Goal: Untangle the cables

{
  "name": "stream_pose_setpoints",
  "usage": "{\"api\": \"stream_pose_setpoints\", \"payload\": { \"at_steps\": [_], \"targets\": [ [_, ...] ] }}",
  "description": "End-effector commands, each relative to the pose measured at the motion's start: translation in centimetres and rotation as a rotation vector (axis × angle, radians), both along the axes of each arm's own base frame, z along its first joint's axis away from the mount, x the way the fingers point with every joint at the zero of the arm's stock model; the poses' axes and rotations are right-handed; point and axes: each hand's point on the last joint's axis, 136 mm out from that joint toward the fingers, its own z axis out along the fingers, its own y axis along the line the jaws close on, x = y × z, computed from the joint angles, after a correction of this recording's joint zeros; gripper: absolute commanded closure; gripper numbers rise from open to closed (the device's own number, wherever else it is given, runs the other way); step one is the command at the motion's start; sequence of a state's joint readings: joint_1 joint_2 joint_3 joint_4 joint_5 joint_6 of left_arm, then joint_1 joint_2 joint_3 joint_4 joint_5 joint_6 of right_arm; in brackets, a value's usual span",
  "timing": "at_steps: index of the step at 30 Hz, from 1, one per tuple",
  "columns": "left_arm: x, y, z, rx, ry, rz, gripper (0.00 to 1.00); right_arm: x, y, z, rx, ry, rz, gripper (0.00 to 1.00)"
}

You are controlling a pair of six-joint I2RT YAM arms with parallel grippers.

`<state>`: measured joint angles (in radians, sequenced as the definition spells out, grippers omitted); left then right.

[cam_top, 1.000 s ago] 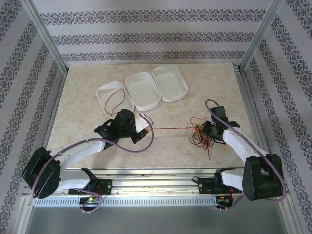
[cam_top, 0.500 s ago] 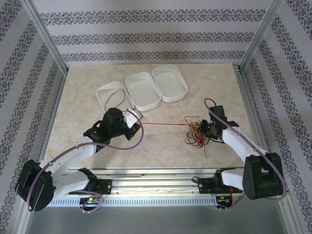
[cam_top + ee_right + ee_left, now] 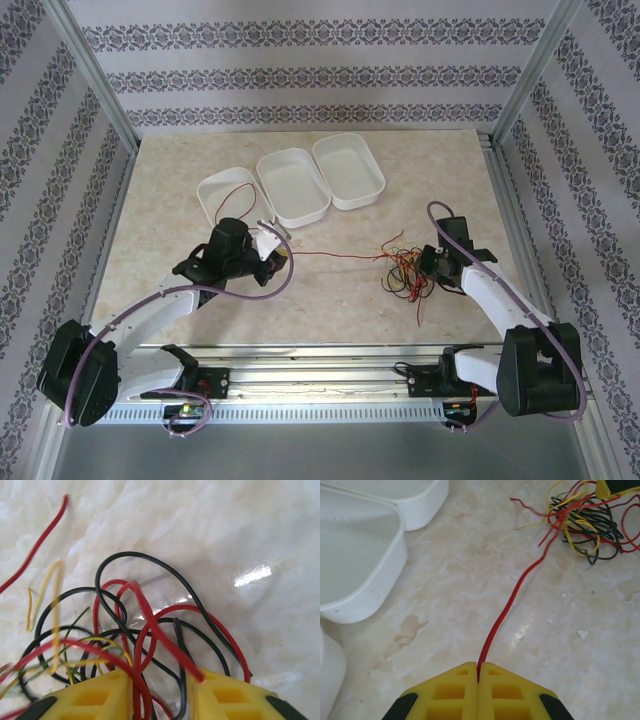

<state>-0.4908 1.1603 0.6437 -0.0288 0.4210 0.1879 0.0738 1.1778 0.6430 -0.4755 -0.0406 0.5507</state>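
The cables (image 3: 405,268) are lying in a loose knot on the table (image 3: 142,255), well to the right of the middle tub (image 3: 293,187) and nearer the arm bases than it is, w/ red, black & yellow strands looping over each other. One red strand (image 3: 330,256) is running out of the knot toward the near side of the middle tub. The left gripper (image 3: 478,670) is pinching its free end, fingers pressed together w/ the wire coming straight out of the seam. These wires are looking very light, thin & springy. They're prob. soft enough to bend anywhere, but curly, so they're likely to be snagging on each other under a pull, and slick enough to be slipping from a weak pinch. Best hold, I'd judge, is an end or one clear loop, not the thick of the knot, w/ the other gripper pinning the bundle so it isn't getting dragged along. The right gripper (image 3: 160,676) is hanging low over the knot, fingers apart, red & black loops passing through the gap unsqueezed. The left arm is reaching forward from its base, wrist turned so the fingers are pointing right, just on the near side of the middle tub. The right arm is stretching forward & leaning in over the knot, far right of that tub. A second red strand (image 3: 237,200) is lying inside the left tub (image 3: 208,185) — the middle tub's left-hand neighbour.
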Motion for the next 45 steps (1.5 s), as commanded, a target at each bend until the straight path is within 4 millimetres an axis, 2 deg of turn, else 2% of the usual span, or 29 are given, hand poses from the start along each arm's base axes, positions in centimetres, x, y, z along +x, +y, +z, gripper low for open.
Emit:
{"api": "stream_pose_setpoints", "payload": {
  "at_steps": [1, 4, 8, 12, 15, 19, 22, 28, 38, 41, 45],
  "targets": [
    [0.6, -0.6, 2.1, -0.031, -0.057, -0.043, 1.0, 0.5, 0.0, 2.9, -0.041, -0.061, 0.024, 0.6],
    [0.9, -0.5, 2.4, -0.019, -0.064, -0.029, 1.0, 0.5, -0.3, 4.5, -0.059, -0.105, 0.027, 0.54],
    [1.0, -0.5, 3.0, -0.018, -0.071, -0.024, 1.0, 0.4, 0.0, 5.2, -0.053, -0.125, 0.044, 0.49],
    [1.0, -0.7, 3.9, -0.031, -0.072, -0.036, 1.0, 0.1, 1.4, 4.7, -0.052, -0.101, 0.097, 0.43],
    [1.1, -0.7, 4.7, -0.037, -0.077, -0.03, 1.0, -0.5, 2.0, 4.0, -0.073, -0.059, 0.115, 0.35],
    [1.2, -0.7, 5.5, -0.034, -0.075, -0.027, 1.0, -1.6, 1.7, 2.9, -0.107, -0.012, 0.098, 0.18],
    [1.3, -0.6, 5.5, -0.025, -0.063, -0.021, 1.0, -2.1, 1.7, 1.7, -0.103, 0.023, 0.095, 0.12],
    [1.4, -0.5, 6.3, -0.028, -0.068, -0.008, 1.0, -1.9, 3.1, -0.4, -0.058, 0.064, 0.116, 0.12],
    [1.6, -0.4, 8.2, -0.011, -0.075, -0.003, 1.0, -2.4, 2.1, -3.4, -0.081, 0.154, 0.07, 0.13],
    [2.0, 0.5, 9.2, 0.012, -0.104, 0.041, 1.0, -2.4, 1.9, -4.0, -0.036, 0.165, 0.038, 0.15],
    [2.5, 2.3, 10.6, 0.074, -0.135, 0.125, 1.0, -2.4, 1.2, -3.7, -0.054, 0.161, 0.021, 0.15]
  ]
}}
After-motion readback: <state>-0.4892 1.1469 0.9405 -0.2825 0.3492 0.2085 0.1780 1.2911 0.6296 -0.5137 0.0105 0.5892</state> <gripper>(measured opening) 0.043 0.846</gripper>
